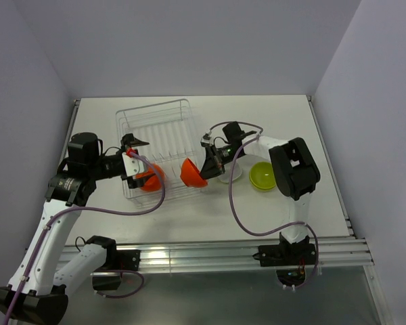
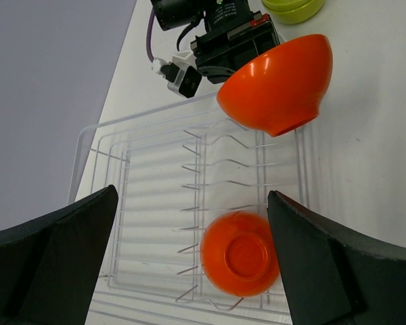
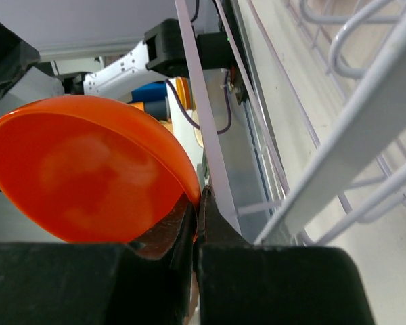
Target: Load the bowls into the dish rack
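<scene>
Right gripper: right up against its own wrist lens, pinched hard on the rim of the held orange bowl, one finger inside the lip and one outside, no gap showing.
Held orange bowl: off the table and tipped on its side, mouth turned toward the gripper; from the top view it hangs at about 4 o'clock on the dish rack, right at the wire edge.
Left gripper: spread wide, gripping nothing and touching nothing, poised above the rack with its fingers framing the wires.
Racked orange bowl: inside the rack, upside down with its base ring up, among the wire prongs near 6 o'clock in the top view, directly under the spread left fingers.
White bowl: on the table, just at 3 o'clock of the held bowl, partly hidden behind the right gripper.
Green bowl: upright on the table, just beside the white bowl at its 3 o'clock, outside the rack.
</scene>
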Motion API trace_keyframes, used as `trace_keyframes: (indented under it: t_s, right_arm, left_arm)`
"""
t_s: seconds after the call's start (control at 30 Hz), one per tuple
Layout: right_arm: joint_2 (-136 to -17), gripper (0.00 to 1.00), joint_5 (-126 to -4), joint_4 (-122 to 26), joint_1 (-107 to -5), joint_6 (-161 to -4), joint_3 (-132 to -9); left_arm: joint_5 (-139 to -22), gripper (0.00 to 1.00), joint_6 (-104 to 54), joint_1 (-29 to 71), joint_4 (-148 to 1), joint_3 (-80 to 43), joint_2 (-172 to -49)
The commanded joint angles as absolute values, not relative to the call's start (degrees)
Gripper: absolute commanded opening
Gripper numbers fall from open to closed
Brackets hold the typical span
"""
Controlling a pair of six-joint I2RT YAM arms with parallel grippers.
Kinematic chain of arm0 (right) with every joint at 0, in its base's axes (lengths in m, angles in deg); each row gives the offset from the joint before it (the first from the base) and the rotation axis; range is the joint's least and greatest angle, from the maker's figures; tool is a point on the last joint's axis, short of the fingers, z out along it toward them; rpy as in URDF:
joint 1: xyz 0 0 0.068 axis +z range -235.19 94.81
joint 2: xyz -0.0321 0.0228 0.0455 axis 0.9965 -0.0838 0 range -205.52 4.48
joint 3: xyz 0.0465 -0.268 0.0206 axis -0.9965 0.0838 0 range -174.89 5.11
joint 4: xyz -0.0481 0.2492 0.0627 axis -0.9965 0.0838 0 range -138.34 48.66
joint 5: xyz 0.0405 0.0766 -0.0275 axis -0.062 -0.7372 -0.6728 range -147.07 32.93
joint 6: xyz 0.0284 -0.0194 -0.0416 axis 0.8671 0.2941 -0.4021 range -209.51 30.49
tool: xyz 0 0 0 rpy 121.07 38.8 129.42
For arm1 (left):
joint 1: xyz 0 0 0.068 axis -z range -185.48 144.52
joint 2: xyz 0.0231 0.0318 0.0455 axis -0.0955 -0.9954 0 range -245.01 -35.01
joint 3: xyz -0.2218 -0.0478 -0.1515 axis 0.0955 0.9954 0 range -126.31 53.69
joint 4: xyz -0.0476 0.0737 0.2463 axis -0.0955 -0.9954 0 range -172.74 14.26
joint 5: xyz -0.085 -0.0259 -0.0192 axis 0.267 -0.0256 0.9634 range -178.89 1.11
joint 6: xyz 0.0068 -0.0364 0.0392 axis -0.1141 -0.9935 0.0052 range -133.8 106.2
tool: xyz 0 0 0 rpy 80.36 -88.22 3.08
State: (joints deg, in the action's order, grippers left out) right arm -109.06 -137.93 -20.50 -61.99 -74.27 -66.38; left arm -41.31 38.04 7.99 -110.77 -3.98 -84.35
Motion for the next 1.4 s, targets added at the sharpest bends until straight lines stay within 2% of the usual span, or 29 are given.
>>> trace_keyframes:
  t_s: [0.0,0.17,0.4,0.5,0.67,0.77,0.9,1.37]
  right_arm:
    - [-108.56,0.0,-138.2,-18.47,-58.56,-74.48,-67.75]
    - [-103.37,0.0,-136.62,-12.75,-59.61,-79.32,-69.34]
    - [-91.94,0.0,-134.07,-19.25,-60.5,-74.13,-64.51]
    - [-90.71,0.0,-133.8,-15.57,-60.67,-77.28,-66.6]
    - [-90.44,0.0,-135.73,-7.41,-60.23,-83.26,-68.72]
    - [-91.14,0.0,-134.34,1.11,-59.18,-93.17,-70.21]
    - [-88.87,0.0,-132.31,-0.6,-58.47,-91.37,-66.89]
    - [-84.03,0.0,-128.35,-4.83,-56.89,-89.6,-59.59]
  left_arm:
    - [-40.11,0.99,39.99,8.23,-111.42,-5.81,-83.88]
    - [-39.15,0.99,40.78,8.32,-110.2,-5.99,-84.14]
    - [-37.12,0.99,39.2,9.11,-106.33,-6.78,-85.02]
    - [-36.85,0.99,45.75,10.16,-107.99,-7.04,-84.5]
    - [-40.71,0.99,60.62,16.83,-110.37,-5.55,-80.55]
    - [-43.53,1.0,75.17,21.4,-113.95,-4.14,-78.17]
    - [-44.76,0.99,84.96,26.67,-121.5,-5.45,-78.25]
    - [-55.83,0.99,86.48,47.95,-113.29,-1.16,-84.32]
